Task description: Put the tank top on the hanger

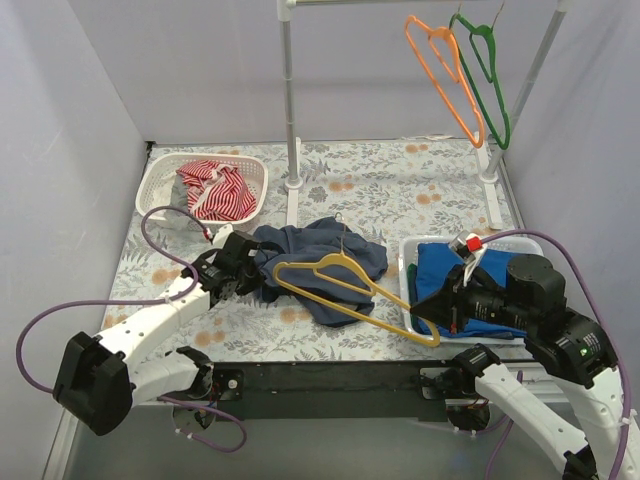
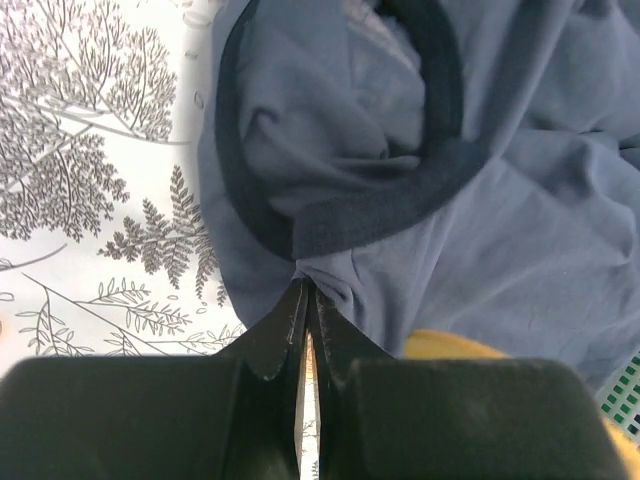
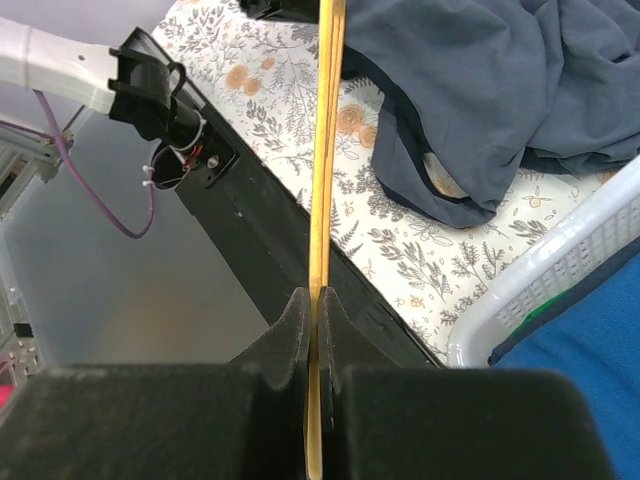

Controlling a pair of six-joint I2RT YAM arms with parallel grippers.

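The dark navy tank top [image 1: 320, 250] lies crumpled mid-table. The yellow hanger [image 1: 335, 275] is held tilted over its front part, hook toward the back. My left gripper [image 1: 262, 272] is at the garment's left edge. In the left wrist view it [image 2: 305, 287] is shut on a fold of the tank top [image 2: 500, 230] just below a dark-edged opening, and a bit of the hanger [image 2: 450, 345] shows beside it. My right gripper [image 1: 420, 306] is shut on the hanger's right end. In the right wrist view it [image 3: 318, 296] clamps the thin yellow bar [image 3: 328, 150], with the tank top [image 3: 480, 90] beyond.
A white basket [image 1: 150, 185] with a red-and-white striped cloth stands at the back left. A white tray [image 1: 408, 248] with a royal-blue cloth [image 1: 440, 265] sits under my right arm. A rack pole [image 1: 292, 130] stands behind, with orange [image 1: 445, 75] and green [image 1: 490, 75] hangers at the upper right.
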